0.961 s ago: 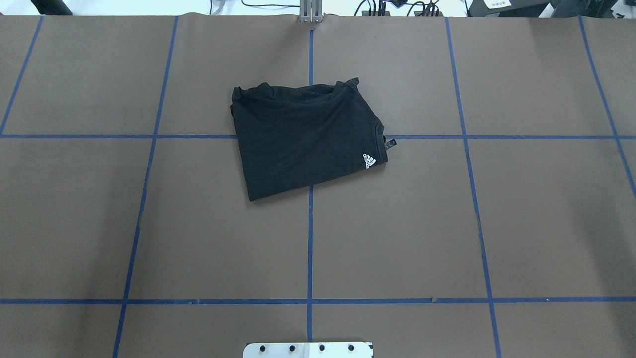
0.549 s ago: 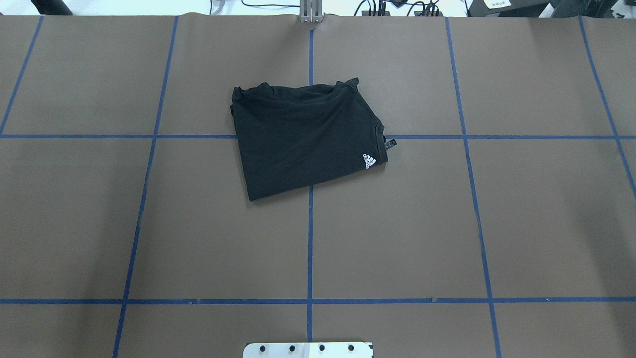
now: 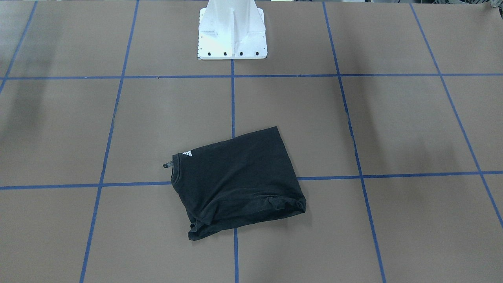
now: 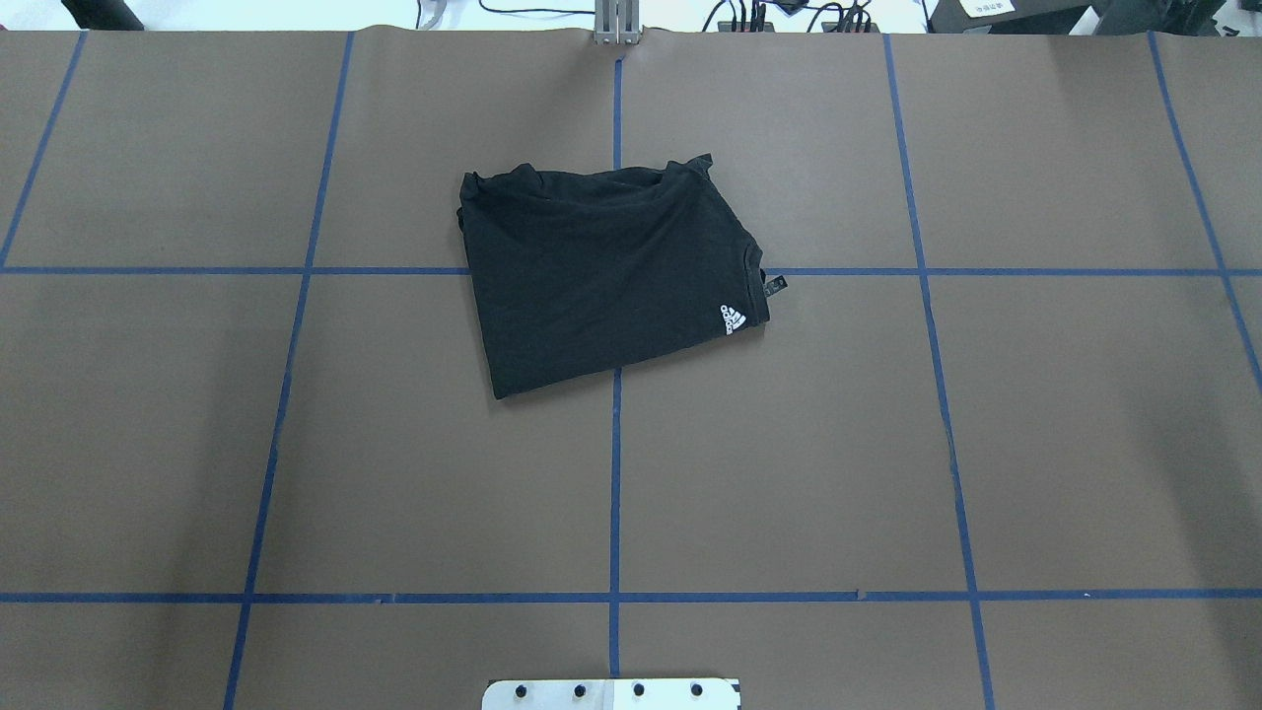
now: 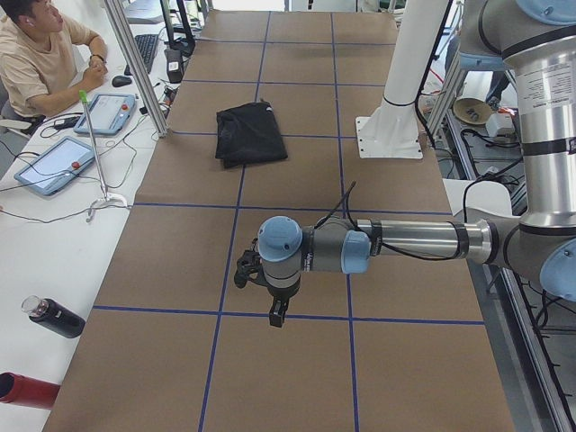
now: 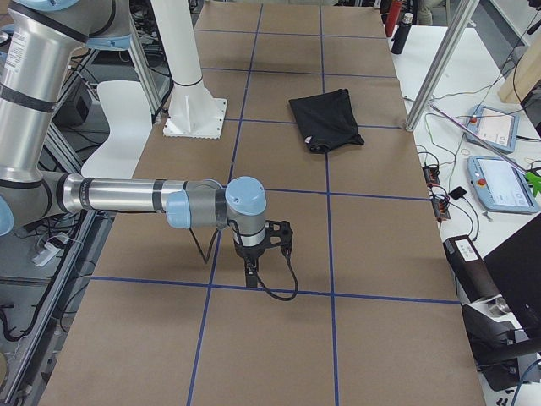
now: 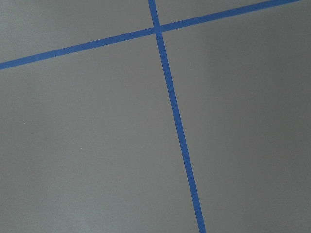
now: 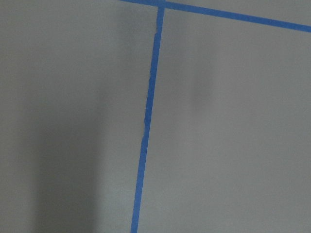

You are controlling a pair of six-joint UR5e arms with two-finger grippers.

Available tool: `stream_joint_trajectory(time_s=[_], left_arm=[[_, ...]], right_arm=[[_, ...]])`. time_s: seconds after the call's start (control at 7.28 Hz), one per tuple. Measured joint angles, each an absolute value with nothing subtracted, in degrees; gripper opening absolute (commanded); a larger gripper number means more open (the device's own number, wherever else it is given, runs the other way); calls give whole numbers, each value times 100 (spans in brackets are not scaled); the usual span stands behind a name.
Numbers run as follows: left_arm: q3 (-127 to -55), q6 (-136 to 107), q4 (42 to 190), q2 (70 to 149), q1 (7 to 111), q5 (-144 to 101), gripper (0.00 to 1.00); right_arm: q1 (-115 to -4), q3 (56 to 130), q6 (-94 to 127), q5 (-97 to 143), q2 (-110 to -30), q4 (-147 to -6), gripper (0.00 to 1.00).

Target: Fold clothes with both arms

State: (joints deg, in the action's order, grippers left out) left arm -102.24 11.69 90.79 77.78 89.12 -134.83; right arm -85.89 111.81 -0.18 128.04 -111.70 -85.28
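Tabletop (image 4: 394,473): brown covering, marked into a grid with blue tape lines (image 4: 614,473). White pedestal (image 3: 232,31) bolted at one long edge, on the centre tape line. Across the tabletop from the pedestal stands a white side bench (image 5: 63,261). It carries a teach pendant (image 5: 105,112), a second teach pendant (image 5: 54,165), and a black bottle (image 5: 54,317) and red bottle (image 5: 22,391), both standing upright. A person (image 5: 36,63) sits at that bench.
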Motion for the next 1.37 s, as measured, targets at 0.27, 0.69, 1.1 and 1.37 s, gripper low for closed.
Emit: stream_joint_trajectory(time_s=[0.27,0.69,1.1,1.37], left_arm=[[-10219,1169,9079,7778,8912,-13482,100],[-10213,1169,9079,7778,8912,-13482,100],[-10223,1169,9081,7778,8912,-13480,100],[-10244,1169,9092,7783,8912,-13480,100]], right_arm=[[-8588,11166,-18,12815,-11177,-8423,100],[-8587,11160,-18,12846,-11180,-8395,100],[-8587,11147,-17,12875,-11179,-8394,100],[-8587,11145,-17,12876,-11185,-8394,100]])
